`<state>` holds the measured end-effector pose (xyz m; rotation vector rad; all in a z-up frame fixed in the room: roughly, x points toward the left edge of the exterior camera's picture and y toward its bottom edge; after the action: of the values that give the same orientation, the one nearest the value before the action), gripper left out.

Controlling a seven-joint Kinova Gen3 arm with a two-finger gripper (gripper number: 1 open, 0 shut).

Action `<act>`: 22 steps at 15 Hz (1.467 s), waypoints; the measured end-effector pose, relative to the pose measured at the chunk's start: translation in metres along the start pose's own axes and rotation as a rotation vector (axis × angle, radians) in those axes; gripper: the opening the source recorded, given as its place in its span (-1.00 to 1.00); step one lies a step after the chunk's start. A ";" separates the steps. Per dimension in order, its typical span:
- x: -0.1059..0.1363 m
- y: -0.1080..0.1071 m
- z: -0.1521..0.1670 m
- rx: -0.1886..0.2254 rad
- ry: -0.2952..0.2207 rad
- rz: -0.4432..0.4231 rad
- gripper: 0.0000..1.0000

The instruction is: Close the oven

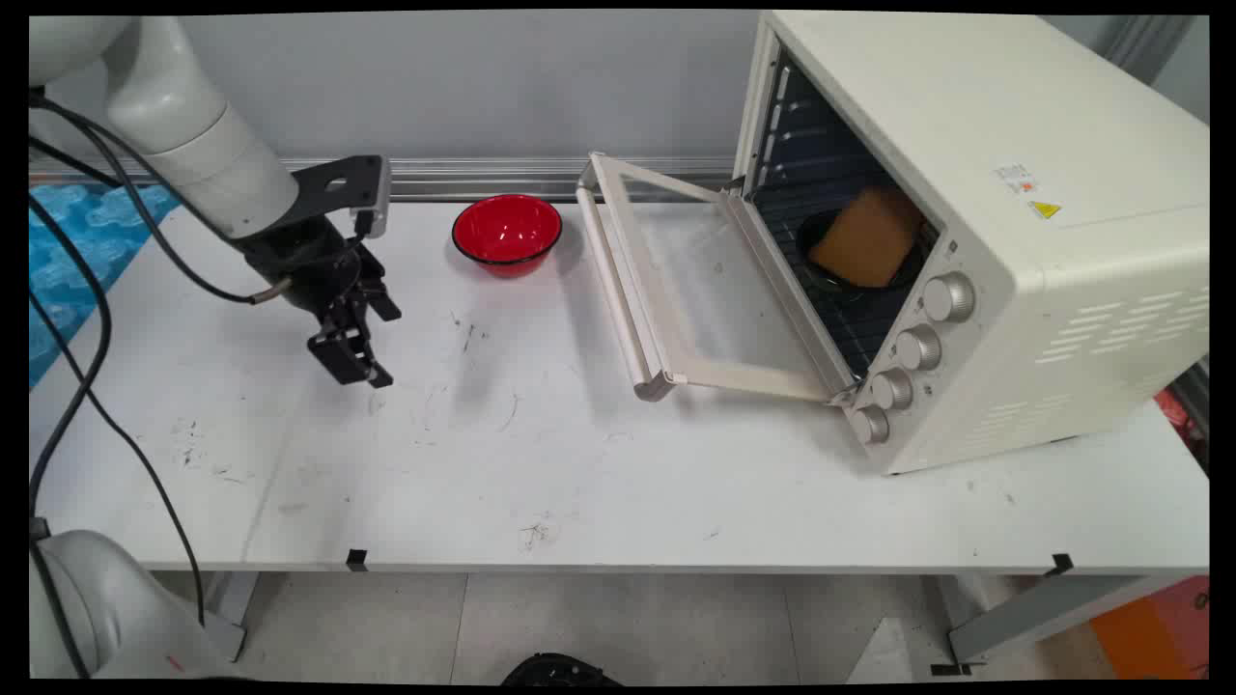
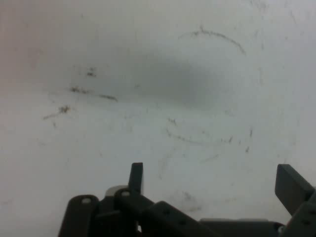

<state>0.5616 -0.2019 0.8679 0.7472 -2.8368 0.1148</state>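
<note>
Hovering at left of frame over the scuffed white worktop (image 1: pixel 579 463), my tool (image 1: pixel 359 372) hangs spread and empty (red bowl (image 1: pixel 507 232) up beyond, open oven (image 1: pixel 966 232) holding bread (image 1: pixel 864 236) at right).

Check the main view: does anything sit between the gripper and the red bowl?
Nothing; only bare, scuffed table separates the gripper from the red bowl.

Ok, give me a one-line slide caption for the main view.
Open gripper hovers empty over the white table, left of a red bowl and a toaster oven with its door open.
</note>
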 end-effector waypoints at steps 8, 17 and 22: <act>0.055 -0.016 0.000 0.017 0.147 -0.066 1.00; 0.095 -0.031 0.032 0.021 0.309 -0.113 -1.00; 0.099 -0.032 0.066 0.003 0.367 -0.117 -1.00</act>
<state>0.4811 -0.2856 0.8258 0.7983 -2.4424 0.2137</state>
